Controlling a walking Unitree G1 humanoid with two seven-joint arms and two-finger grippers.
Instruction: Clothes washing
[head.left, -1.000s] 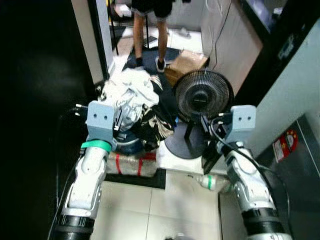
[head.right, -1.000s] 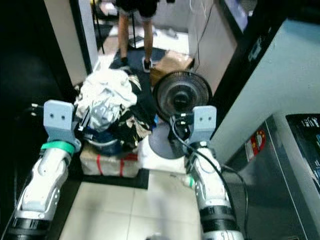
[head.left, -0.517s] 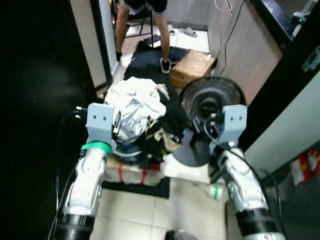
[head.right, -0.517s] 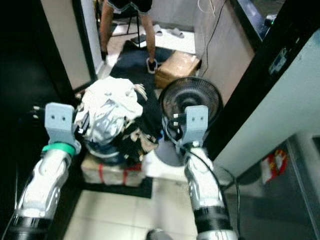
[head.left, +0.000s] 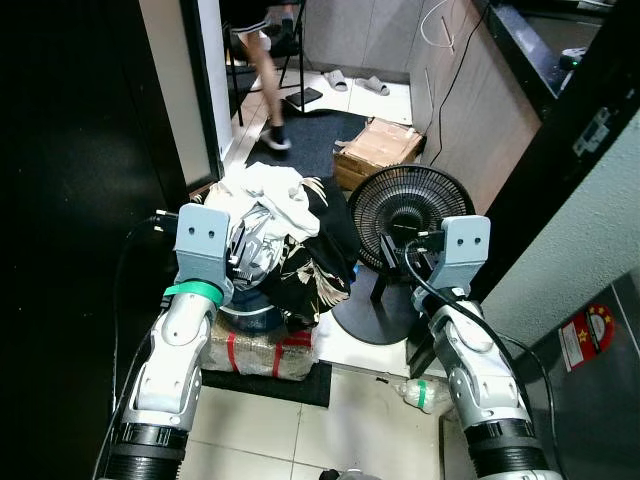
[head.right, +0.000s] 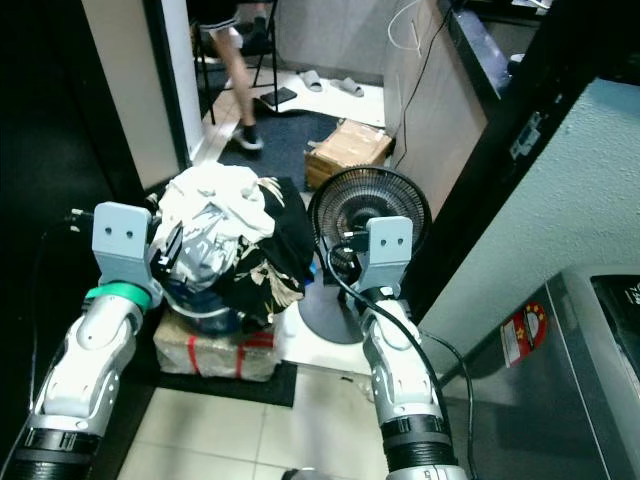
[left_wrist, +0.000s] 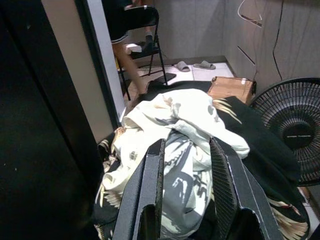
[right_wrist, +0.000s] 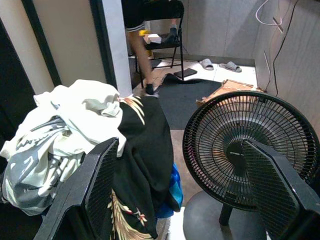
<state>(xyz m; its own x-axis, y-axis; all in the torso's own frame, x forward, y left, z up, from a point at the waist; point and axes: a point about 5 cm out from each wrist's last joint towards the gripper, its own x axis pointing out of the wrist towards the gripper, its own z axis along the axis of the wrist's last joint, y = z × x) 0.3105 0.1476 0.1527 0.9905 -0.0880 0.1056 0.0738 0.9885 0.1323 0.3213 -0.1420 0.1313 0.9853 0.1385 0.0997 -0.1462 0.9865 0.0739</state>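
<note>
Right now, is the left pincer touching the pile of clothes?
Cannot tell. In the left wrist view, the left pincer overlaps the pile of clothes, showing neither contact nor gap.

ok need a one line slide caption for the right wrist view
Open right pincer faces a heap of white and black clothes beside a round black floor fan.

A: Ahead of left gripper (left_wrist: 185, 165)? 
B: Heaped clothes (head.left: 285, 235), just beyond its spread fingers.
A: Right gripper (right_wrist: 185, 165)? 
B: Fan (head.left: 405, 215) blocks; narrow gap between fan and heap.
</note>
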